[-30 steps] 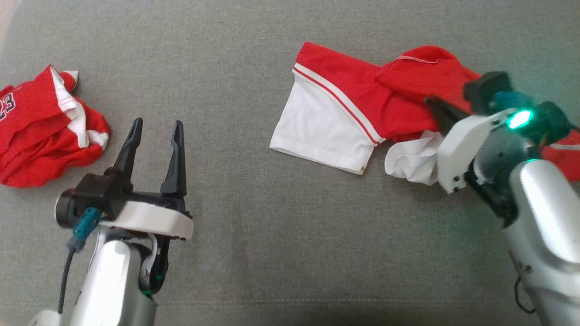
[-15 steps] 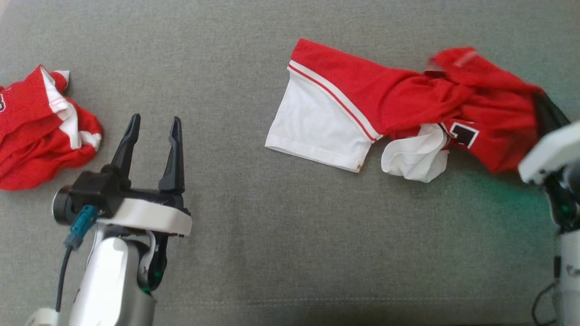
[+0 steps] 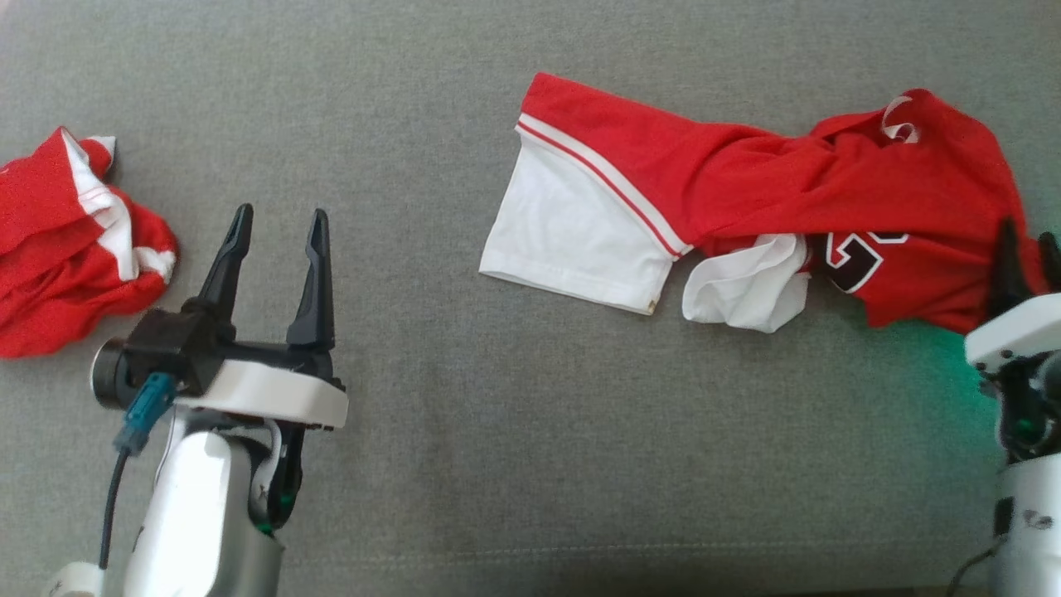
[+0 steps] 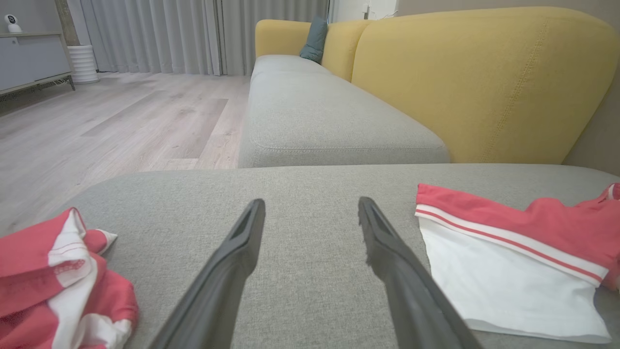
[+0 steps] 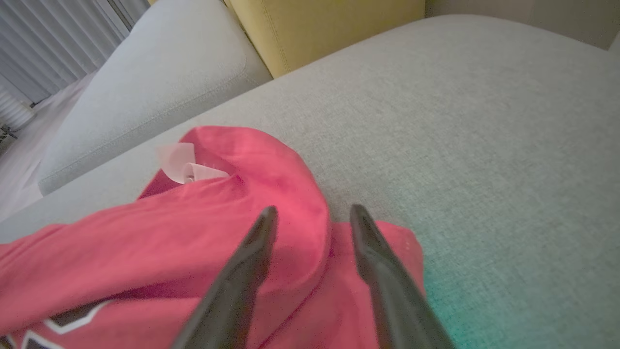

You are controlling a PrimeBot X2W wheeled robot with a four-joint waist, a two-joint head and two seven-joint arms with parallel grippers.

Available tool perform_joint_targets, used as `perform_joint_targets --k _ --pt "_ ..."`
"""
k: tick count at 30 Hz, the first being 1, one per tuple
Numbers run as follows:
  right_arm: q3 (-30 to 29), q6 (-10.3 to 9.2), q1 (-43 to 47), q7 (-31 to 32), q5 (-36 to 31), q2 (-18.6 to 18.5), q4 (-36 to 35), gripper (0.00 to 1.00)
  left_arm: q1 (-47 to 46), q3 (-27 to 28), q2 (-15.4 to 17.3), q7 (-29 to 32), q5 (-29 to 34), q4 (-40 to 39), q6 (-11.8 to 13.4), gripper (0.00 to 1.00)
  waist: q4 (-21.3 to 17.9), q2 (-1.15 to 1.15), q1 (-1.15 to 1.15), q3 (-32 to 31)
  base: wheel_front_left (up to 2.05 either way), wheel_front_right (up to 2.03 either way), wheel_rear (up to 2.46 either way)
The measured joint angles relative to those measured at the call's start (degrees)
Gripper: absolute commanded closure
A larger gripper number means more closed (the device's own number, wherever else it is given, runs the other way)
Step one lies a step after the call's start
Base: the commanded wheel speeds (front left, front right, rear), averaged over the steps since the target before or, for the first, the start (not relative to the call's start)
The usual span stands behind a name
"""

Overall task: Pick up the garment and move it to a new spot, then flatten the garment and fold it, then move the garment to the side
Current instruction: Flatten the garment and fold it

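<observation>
Two claws sit up front. The left claw (image 3: 279, 217) hovers over the grey sofa seat (image 3: 530, 464), well off to the left of the garment (image 3: 746, 178), with its fingers spread wide and nothing between them. The right claw (image 3: 1028, 236) is at the garment's right end, fingers parted too. In the right wrist view a rolled hump of red cloth lies in the gap between them, but I can't tell if either finger actually touches it, so I wouldn't call it a grip.

The garment is a red jersey with white sleeves, lying stretched sideways on the seat. There's a flat white sleeve with red-and-white striping at its left end and a scrunched white bit along its near edge. Part of a black-and-white number shows beside that, and the red body is bunched up on the right. Far off to the garment's left, a second red-and-white jersey (image 3: 66, 249) sits in a crumpled heap. Behind the garment are a yellow backrest (image 4: 474, 72), then wood floor (image 4: 121, 121) and curtains (image 4: 169, 34).
</observation>
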Motion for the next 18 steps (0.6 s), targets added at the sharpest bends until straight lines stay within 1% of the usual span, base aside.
perform_joint_targets --k 3,6,8,9,15,18 --pt "2.8 0.00 0.7 -4.3 -0.7 0.2 -1.8 0.00 0.0 0.1 0.0 0.0 0.1 0.0 0.0 0.00 -0.3 0.00 0.00 -0.6 0.00 0.00 0.00" --pt "6.9 0.00 2.7 -8.9 -2.8 0.1 -5.8 0.00 0.3 0.6 0.0 0.0 0.2 0.0 0.0 0.00 -0.7 0.00 0.00 -1.3 0.00 0.00 0.00" --pt "9.5 0.00 4.4 -10.8 -4.0 0.1 -8.5 0.00 0.5 1.1 0.0 0.0 0.2 0.0 0.0 0.00 -1.0 0.00 0.00 -2.0 0.00 0.00 0.00" --pt "9.5 0.00 4.4 -10.8 -4.0 0.1 -8.5 0.00 0.5 1.1 0.0 0.0 0.2 0.0 0.0 0.00 -1.0 0.00 0.00 -2.0 0.00 0.00 0.00" --pt "16.5 0.00 9.2 -12.6 -5.8 0.1 -17.5 0.00 2.9 1.4 0.0 0.0 0.4 0.0 0.0 0.00 -1.9 0.00 0.00 -4.1 0.00 0.00 0.00" --pt "18.5 0.00 12.0 -12.1 -6.2 0.2 -21.1 0.00 4.0 1.4 0.1 0.0 0.4 0.1 0.1 0.00 -2.3 0.00 0.00 -5.1 0.00 0.00 0.00"
